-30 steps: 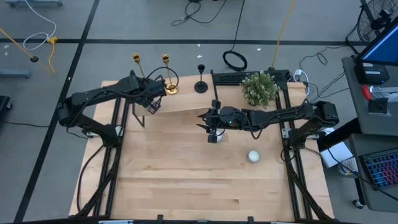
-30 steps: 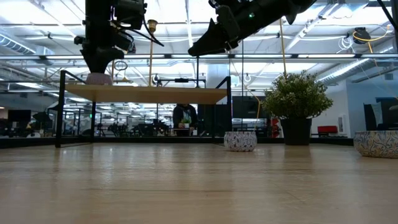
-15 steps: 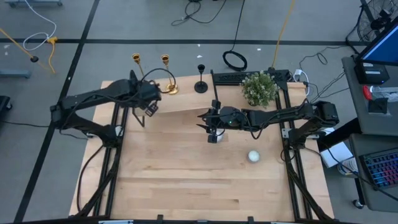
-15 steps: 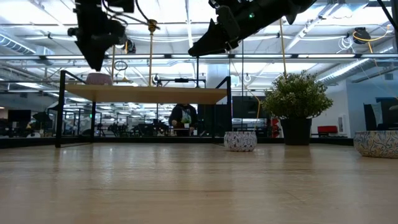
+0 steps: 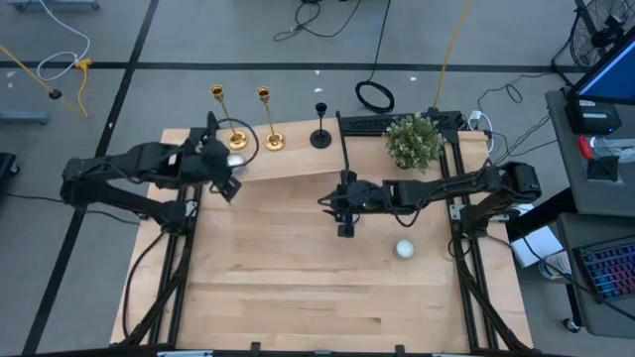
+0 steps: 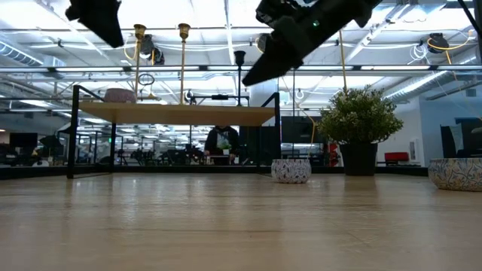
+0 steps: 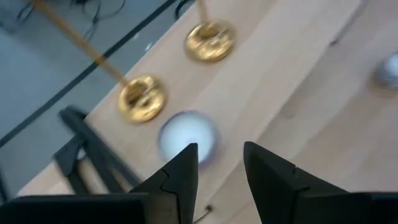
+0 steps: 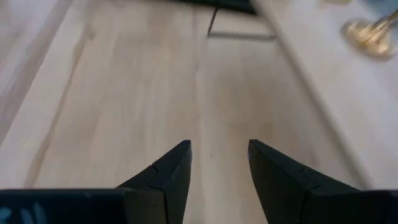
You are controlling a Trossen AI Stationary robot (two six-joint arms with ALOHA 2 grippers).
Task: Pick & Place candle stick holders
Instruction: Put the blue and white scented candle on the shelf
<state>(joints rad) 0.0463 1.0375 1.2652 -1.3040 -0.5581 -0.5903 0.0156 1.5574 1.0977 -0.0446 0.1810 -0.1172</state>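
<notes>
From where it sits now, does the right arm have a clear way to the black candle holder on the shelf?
Probably yes. The right gripper hangs open and empty over the table, in front of the shelf. The black candle holder stands alone; the plant sits off to one side.

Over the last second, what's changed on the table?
The left gripper rose away from the bowl on the shelf and drew back left, open. The right gripper, open, shifted slightly. Both gold holders and the black holder stayed put.

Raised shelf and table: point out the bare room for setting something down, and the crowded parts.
Free: the shelf's near strip right of the bowl, and the table nearer than the white ball. Crowded: the shelf's far edge, where two gold holders and the black holder stand.
</notes>
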